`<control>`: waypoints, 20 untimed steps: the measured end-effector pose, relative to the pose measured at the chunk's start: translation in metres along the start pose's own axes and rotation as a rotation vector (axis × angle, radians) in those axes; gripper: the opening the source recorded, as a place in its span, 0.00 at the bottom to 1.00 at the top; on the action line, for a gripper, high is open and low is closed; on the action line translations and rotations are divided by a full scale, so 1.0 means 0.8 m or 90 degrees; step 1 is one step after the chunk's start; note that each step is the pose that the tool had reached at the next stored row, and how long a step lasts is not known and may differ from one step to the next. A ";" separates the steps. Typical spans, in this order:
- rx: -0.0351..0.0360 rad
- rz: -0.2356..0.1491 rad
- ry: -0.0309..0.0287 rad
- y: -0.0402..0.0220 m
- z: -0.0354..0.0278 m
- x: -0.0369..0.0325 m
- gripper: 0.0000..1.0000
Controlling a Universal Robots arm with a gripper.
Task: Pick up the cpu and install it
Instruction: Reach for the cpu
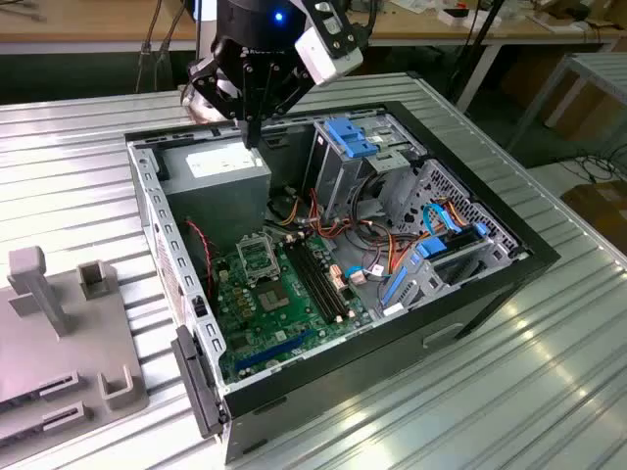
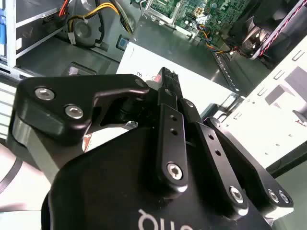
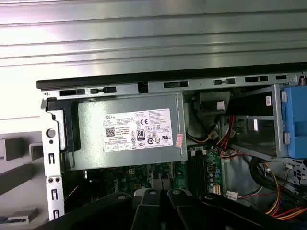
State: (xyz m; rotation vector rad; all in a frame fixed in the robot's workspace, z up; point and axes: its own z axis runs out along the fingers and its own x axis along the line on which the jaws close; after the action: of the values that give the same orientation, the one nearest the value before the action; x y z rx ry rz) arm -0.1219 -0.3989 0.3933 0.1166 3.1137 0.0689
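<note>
My gripper (image 1: 253, 137) hangs fingers-down over the grey power supply (image 1: 216, 181) at the back of the open computer case (image 1: 147, 225). Its dark fingers (image 2: 165, 84) stand shut, pressed together above the supply's white label (image 3: 136, 130). The cpu is out of view. On the green motherboard (image 1: 279, 308) the dark metal-framed socket (image 1: 257, 257) lies nearer the front, well below the gripper and apart from it. In the second wrist view a corner of the motherboard (image 2: 192, 12) shows past the fingertips.
Long black memory slots (image 1: 318, 279) run beside the socket. Blue drive brackets (image 1: 351, 137) and bundled cables (image 1: 392, 255) crowd the case on the exterior view's right. A grey fixture (image 1: 59, 333) with upright posts stands on the ribbed metal table (image 1: 509, 392) at the exterior view's left.
</note>
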 end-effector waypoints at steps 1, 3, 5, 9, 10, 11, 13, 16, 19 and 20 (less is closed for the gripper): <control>0.0000 0.000 0.0000 0.0000 0.0000 0.0000 0.11; 0.0000 0.000 0.0000 0.0000 0.0000 0.0000 0.11; 0.0000 0.000 0.0000 0.0000 0.0000 0.0000 0.11; 0.0000 0.000 0.0001 -0.0001 0.0000 0.0020 0.11; 0.0000 0.000 0.0005 -0.0002 0.0000 0.0033 0.11; 0.0001 0.000 0.0009 -0.0003 0.0000 0.0036 0.11; 0.0002 0.000 0.0019 -0.0003 0.0001 0.0046 0.11; 0.0002 0.000 0.0031 -0.0005 0.0004 0.0064 0.11; 0.0003 0.000 0.0041 -0.0006 0.0005 0.0077 0.11; 0.0004 0.000 0.0044 -0.0006 0.0005 0.0081 0.11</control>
State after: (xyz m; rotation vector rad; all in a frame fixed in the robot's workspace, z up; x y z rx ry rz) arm -0.1283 -0.3989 0.3927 0.1170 3.1207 0.0686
